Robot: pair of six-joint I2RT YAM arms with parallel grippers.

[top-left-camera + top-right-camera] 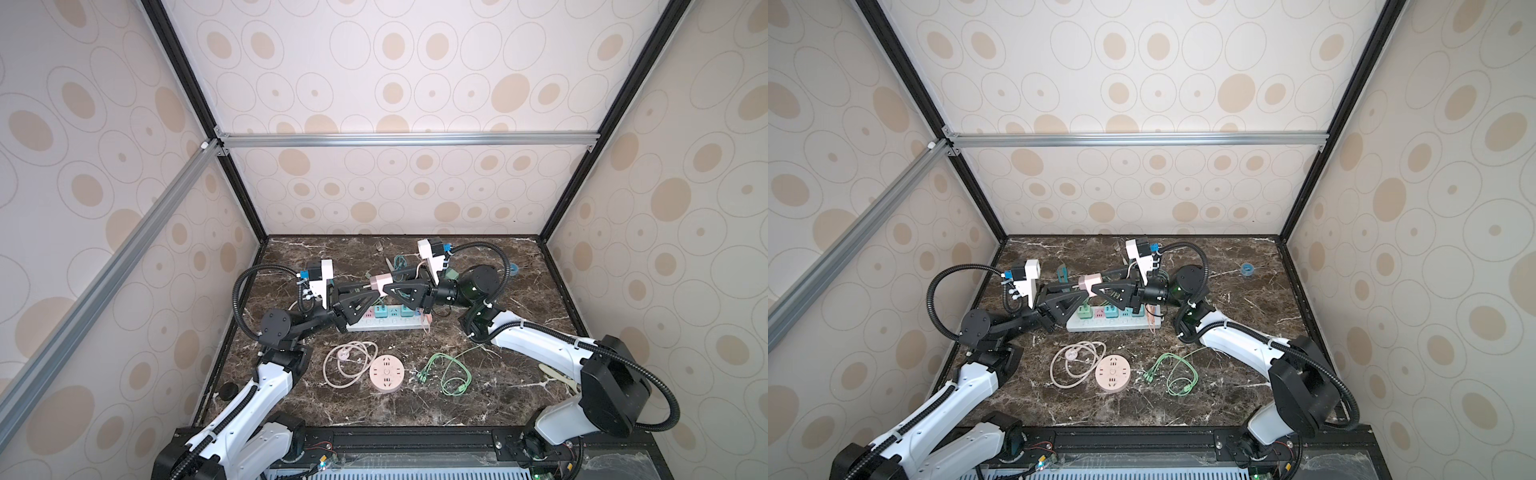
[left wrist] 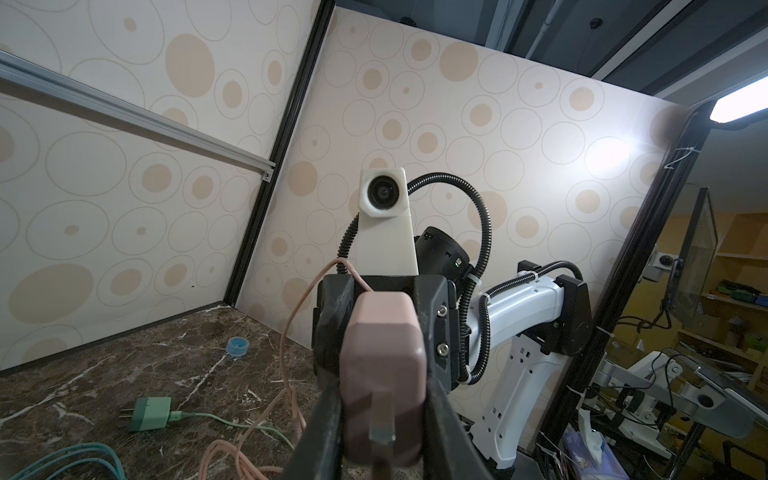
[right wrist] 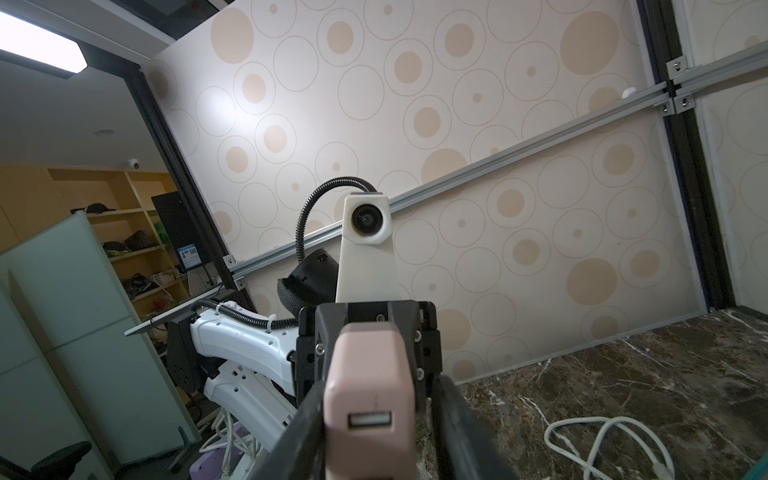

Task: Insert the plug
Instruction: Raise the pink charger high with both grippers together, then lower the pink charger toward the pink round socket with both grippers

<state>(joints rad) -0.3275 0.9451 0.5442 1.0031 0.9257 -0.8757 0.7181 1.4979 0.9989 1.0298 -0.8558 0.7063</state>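
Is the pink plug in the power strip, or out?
Out. The left gripper holds the pink plug in the air, clear of the power strip; its prong shows bare.

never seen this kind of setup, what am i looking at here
This is a two-armed robot at a marble table. Two pictures look down from overhead; the other two come from a camera on each wrist. On the table lie a white power strip with coloured plugs in it, a round pink socket, a coiled pink cable and a green cable. Above the strip, the left hand grips a pink plug, a metal prong facing its camera. The right hand sits around the same plug; whether it pinches it, I cannot tell.
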